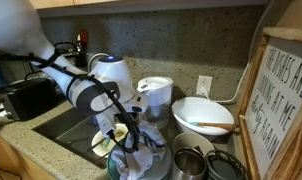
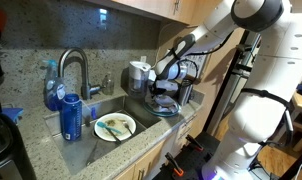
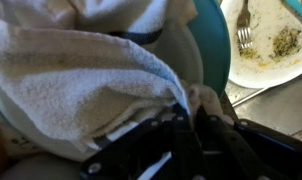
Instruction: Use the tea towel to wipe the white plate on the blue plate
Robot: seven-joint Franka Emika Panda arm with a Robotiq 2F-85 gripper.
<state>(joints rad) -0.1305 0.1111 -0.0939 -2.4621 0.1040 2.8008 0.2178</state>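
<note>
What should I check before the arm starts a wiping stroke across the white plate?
1. The gripper is shut on the tea towel: ok.
2. The tea towel rests on the white plate: ok.
3. The white plate sits in the blue plate, teal rim showing: ok.
4. The cream plate with the fork lies apart from the towel: ok.
5. Plate surface under the towel is clean: cannot tell, covered.
</note>
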